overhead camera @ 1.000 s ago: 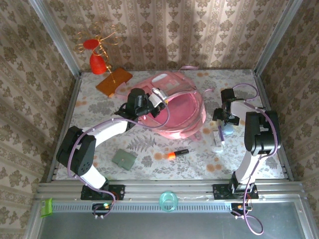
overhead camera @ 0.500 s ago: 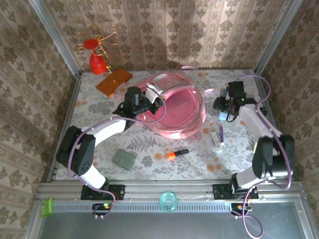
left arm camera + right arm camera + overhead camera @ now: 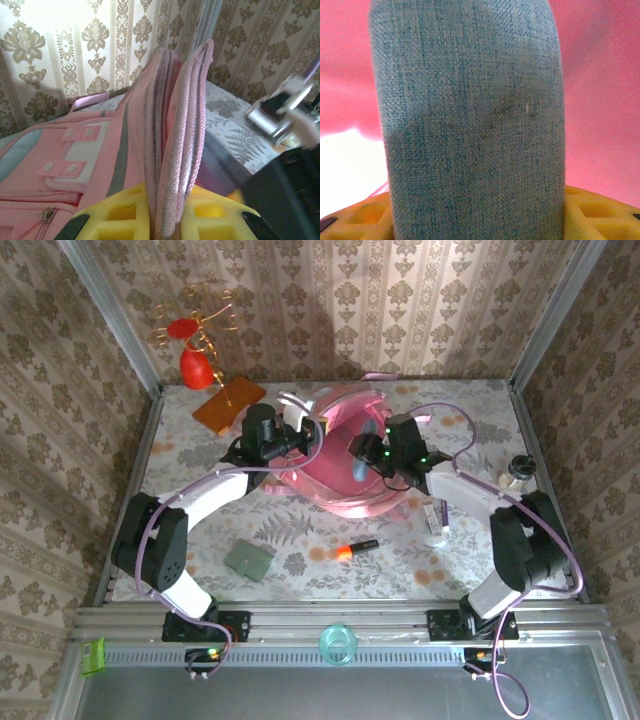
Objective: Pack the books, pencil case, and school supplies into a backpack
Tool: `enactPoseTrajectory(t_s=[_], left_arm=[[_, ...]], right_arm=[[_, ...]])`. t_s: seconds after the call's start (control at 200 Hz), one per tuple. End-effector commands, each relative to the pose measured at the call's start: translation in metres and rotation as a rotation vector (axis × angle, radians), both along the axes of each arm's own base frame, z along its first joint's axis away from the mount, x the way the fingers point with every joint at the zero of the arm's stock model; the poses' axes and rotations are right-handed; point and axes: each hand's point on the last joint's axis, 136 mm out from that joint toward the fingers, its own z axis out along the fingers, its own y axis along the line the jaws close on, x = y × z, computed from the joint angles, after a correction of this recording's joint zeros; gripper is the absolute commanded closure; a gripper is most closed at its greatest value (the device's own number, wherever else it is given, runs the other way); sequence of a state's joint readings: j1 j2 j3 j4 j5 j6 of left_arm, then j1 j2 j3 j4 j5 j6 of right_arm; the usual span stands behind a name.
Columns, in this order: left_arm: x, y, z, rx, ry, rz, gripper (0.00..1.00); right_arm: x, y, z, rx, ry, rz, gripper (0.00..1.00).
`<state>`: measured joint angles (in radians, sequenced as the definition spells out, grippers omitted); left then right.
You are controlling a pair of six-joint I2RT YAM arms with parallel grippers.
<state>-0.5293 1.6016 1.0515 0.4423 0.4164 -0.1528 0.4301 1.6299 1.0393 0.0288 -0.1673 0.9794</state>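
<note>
My left gripper clamps the raised rim of the backpack; my right gripper grips the blue-grey pencil case at its open mouth.

The backpack is soft pink cloth, its pinched edge ribbed and coarsely woven, while the pencil case at the backpack's mouth is matt grey-blue cloth of rough open weave, and the board far-left of the backpack looks smooth, slightly glossy.
</note>
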Motion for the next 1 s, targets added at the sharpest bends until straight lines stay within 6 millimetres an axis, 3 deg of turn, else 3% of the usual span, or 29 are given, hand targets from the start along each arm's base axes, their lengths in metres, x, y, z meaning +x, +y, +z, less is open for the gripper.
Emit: enactPoseTrajectory(t_s=[0.0,0.17,0.295,0.46,0.555,0.585,0.605,0.78,0.895,0.995], left_arm=[[-0.005,0.000,0.103,-0.184,-0.201,-0.032,1.00],[0.005,0.011,0.120,-0.238,-0.206,-0.020,1.00],[0.010,0.013,0.125,-0.246,-0.204,-0.029,1.00],[0.012,0.012,0.123,-0.250,-0.198,-0.039,1.00],[0.012,0.012,0.123,-0.247,-0.202,-0.040,1.00],[0.012,0.013,0.123,-0.247,-0.201,-0.039,1.00],[0.020,0.024,0.123,-0.244,-0.205,-0.011,1.00],[0.024,0.027,0.104,-0.214,-0.187,0.011,1.00],[0.028,0.029,0.087,-0.197,-0.158,0.018,1.00],[0.030,0.030,0.081,-0.189,-0.140,0.011,1.00]], right_arm=[[0.038,0.011,0.015,0.109,-0.056,-0.163,0.51],[0.073,0.029,0.010,0.071,-0.075,-0.252,0.45],[0.092,0.044,0.014,0.090,-0.087,-0.231,0.29],[0.087,0.038,0.027,0.026,-0.124,-0.200,0.17],[0.077,0.034,0.031,-0.006,-0.133,-0.167,0.16],[0.073,0.033,0.032,-0.015,-0.139,-0.150,0.17],[0.070,0.032,0.035,-0.020,-0.146,-0.139,0.17],[0.029,0.030,0.045,-0.088,-0.184,0.022,0.21],[-0.023,0.046,0.054,-0.229,-0.261,0.253,0.24],[-0.079,0.076,0.044,-0.384,-0.343,0.497,0.23]])
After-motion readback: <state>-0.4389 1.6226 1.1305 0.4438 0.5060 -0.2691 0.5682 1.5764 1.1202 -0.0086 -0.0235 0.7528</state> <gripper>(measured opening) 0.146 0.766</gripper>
